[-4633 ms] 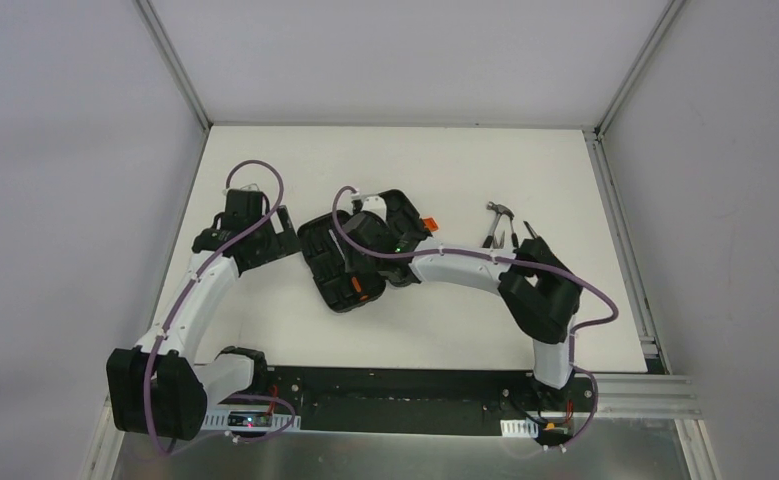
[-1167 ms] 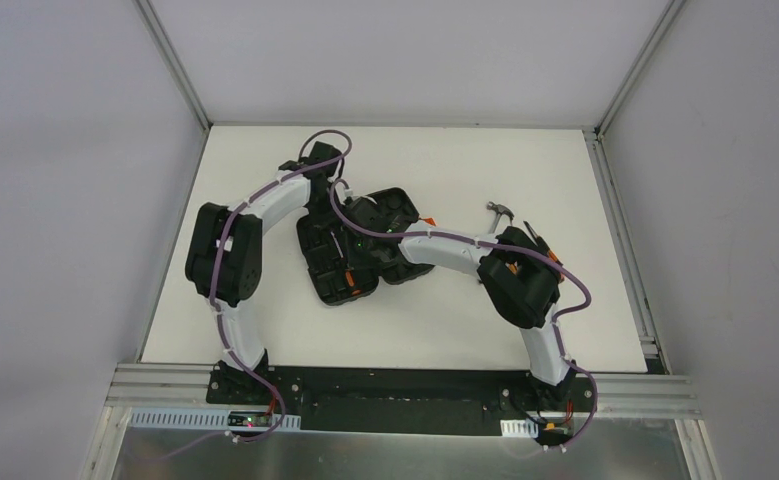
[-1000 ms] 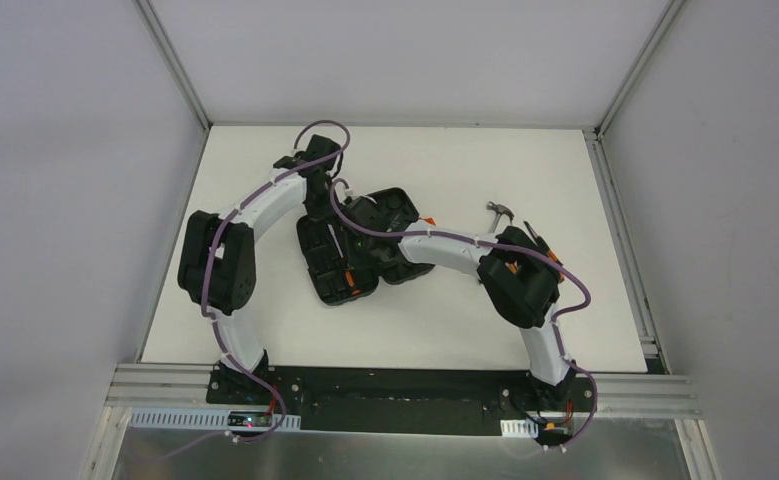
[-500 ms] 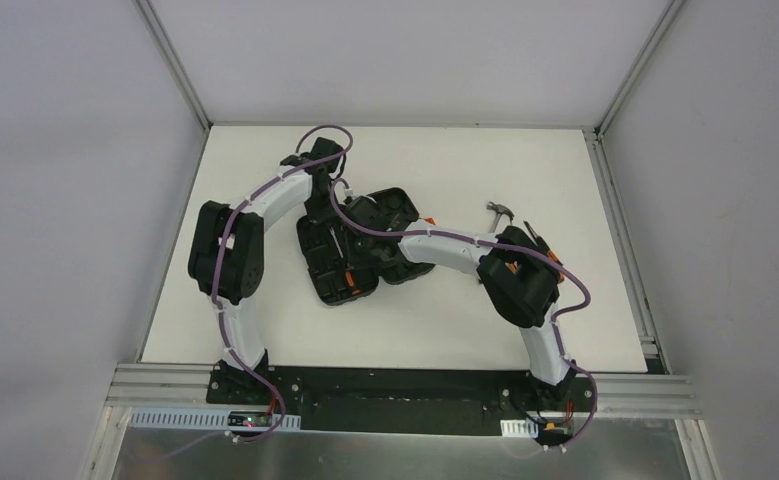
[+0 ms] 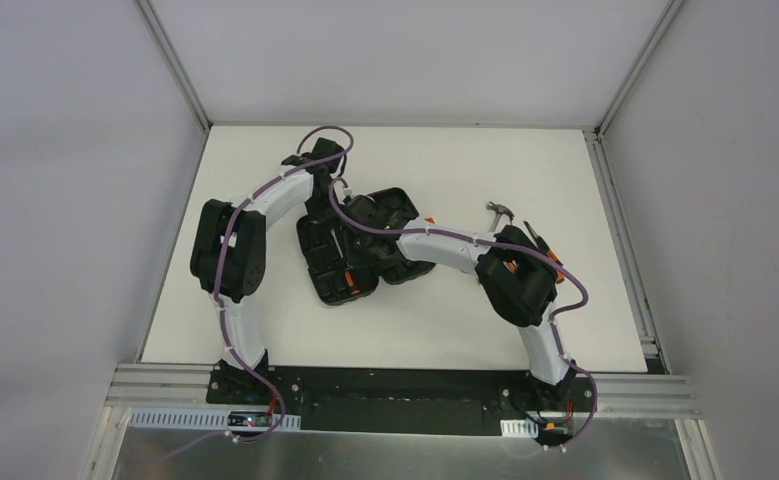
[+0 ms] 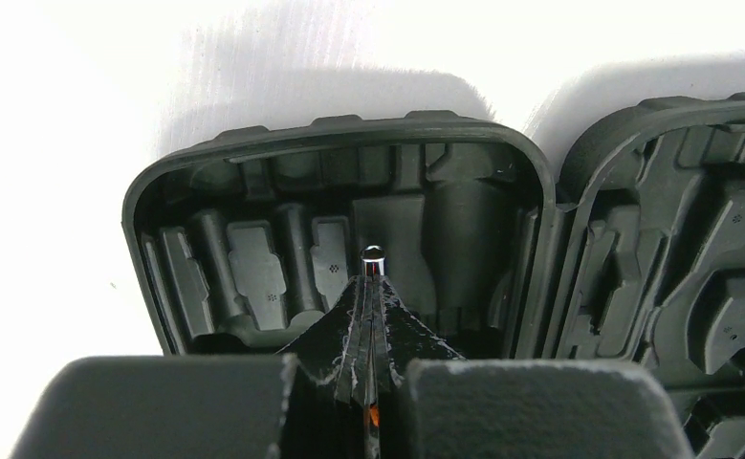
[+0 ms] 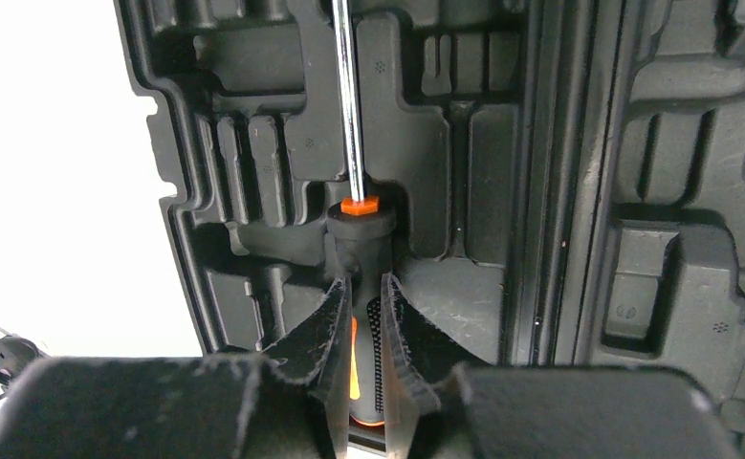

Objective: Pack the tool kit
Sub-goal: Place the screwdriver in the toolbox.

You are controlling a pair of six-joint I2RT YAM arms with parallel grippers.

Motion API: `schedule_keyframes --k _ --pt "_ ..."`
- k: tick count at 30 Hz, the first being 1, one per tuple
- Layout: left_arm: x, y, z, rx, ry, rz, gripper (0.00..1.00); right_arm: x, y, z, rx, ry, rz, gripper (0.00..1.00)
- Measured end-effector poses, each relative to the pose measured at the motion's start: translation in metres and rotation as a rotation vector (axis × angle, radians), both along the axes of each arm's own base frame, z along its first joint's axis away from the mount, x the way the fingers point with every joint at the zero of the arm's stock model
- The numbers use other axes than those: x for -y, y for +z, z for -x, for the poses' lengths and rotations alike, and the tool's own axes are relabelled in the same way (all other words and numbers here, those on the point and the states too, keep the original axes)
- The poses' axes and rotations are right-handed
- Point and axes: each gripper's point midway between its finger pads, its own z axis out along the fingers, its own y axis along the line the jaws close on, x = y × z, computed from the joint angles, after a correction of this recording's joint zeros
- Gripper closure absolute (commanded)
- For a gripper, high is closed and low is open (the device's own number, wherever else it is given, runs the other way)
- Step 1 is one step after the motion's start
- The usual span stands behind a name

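The black tool case (image 5: 337, 278) lies open in mid-table, its moulded slots (image 6: 253, 263) facing up. Both arms reach over it. My right gripper (image 7: 361, 287) is shut on the black-and-orange handle of a screwdriver (image 7: 359, 229). The steel shaft (image 7: 346, 96) of that tool runs away over the left half of the case. My left gripper (image 6: 372, 282) is shut on a thin steel shaft. The shaft's rounded tip (image 6: 373, 254) pokes out past the fingertips, and a bit of orange shows behind it. A hammer (image 5: 499, 212) lies on the table to the right of the case.
Beside the hammer lie more orange-and-black tools (image 5: 543, 243), partly hidden by the right arm's elbow (image 5: 513, 285). The left arm's elbow (image 5: 228, 250) stands left of the case. Metal frame rails (image 5: 620, 215) border the white table (image 5: 445, 330).
The left gripper's fingers have closed fully on the thin shaft. The left arm's elbow has swung slightly right. The right gripper has closed on the handle.
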Motion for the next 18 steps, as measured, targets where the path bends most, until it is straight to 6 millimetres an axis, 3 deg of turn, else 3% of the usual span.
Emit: schedule_keyframes --k 18 --pt "0.003 -0.012 0.002 -0.022 0.001 0.01 1.0 0.001 -0.006 0.0 -0.142 -0.067 0.062 1.0"
